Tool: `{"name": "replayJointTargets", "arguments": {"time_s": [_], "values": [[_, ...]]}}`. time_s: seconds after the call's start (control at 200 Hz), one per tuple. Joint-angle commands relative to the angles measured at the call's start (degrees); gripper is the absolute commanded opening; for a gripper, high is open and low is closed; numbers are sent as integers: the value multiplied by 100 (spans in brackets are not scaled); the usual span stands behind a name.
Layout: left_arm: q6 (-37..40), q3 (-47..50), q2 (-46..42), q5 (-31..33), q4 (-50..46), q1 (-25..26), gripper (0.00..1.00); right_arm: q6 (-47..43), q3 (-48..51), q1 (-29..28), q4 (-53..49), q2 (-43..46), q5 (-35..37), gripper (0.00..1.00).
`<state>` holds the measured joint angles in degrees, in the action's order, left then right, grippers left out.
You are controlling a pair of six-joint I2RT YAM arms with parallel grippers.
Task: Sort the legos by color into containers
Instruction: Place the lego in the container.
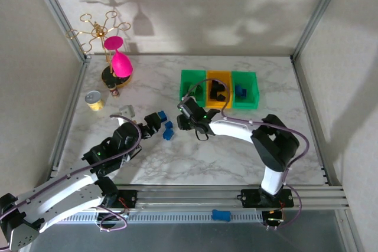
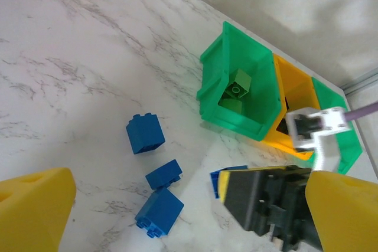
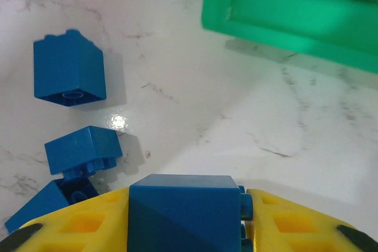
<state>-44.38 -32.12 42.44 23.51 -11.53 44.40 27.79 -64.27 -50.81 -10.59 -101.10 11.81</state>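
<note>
Our left claw (image 2: 189, 210) gapes wide over the surface (image 2: 71, 87), with nothing in it. From above, our right claw (image 3: 186, 228) sits at its 3 o'clock, clamped on a blue lego (image 3: 183, 205). Three loose blues (image 3: 69, 69) lie at that lego's 9 to 10 o'clock. Farther off, at 12, stand the bins: a green bin (image 1: 193, 73) holding green legos (image 2: 239, 84), an orange bin (image 1: 220, 74), and a second green bin (image 1: 254, 87).
</note>
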Motion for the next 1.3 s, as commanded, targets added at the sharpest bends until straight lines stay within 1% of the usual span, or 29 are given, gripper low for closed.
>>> {"name": "replayJointTargets", "arguments": {"time_s": [0.0, 0.115, 0.215, 0.295, 0.32, 0.451, 0.546, 0.686, 0.796, 0.956, 1.146, 1.232, 1.297], "values": [[113, -121, 86, -247, 212, -63, 100, 116, 263, 155, -238, 563, 90, 41], [182, -204, 274, -485, 396, -54, 100, 158, 493, 407, -406, 1056, 181, 42], [261, -309, 491, -695, 588, -46, 100, 98, 600, 756, -548, 1392, 238, 43], [353, -395, 673, -905, 755, -29, 100, -15, 644, 1071, -596, 1591, 190, 43], [375, -421, 723, -961, 811, -20, 100, -55, 624, 1308, -631, 1635, 189, 43], [494, -561, 1018, -1126, 1020, 48, 99, -292, 534, 1918, -557, 1728, 152, 45], [577, -697, 1249, -1177, 1108, 99, 100, -399, 335, 2338, -494, 1541, 111, 44], [641, -830, 1531, -1258, 1310, 165, 100, -551, 2, 2753, -176, 1151, -103, 44], [714, -991, 1736, -1313, 1343, 182, 100, -681, -484, 3036, -325, 770, 13, 44], [797, -1121, 1949, -1339, 1417, 192, 100, -661, -788, 3546, -209, 494, -172, 46], [835, -1243, 2243, -1418, 1515, 192, 100, -697, -1250, 3884, -223, -154, -134, 46], [889, -1312, 2343, -1445, 1493, 192, 100, -711, -1393, 3936, -189, -359, -76, 46], [931, -1383, 2376, -1349, 1355, 187, 100, -765, -1555, 3955, -203, -541, -59, 46]]}}
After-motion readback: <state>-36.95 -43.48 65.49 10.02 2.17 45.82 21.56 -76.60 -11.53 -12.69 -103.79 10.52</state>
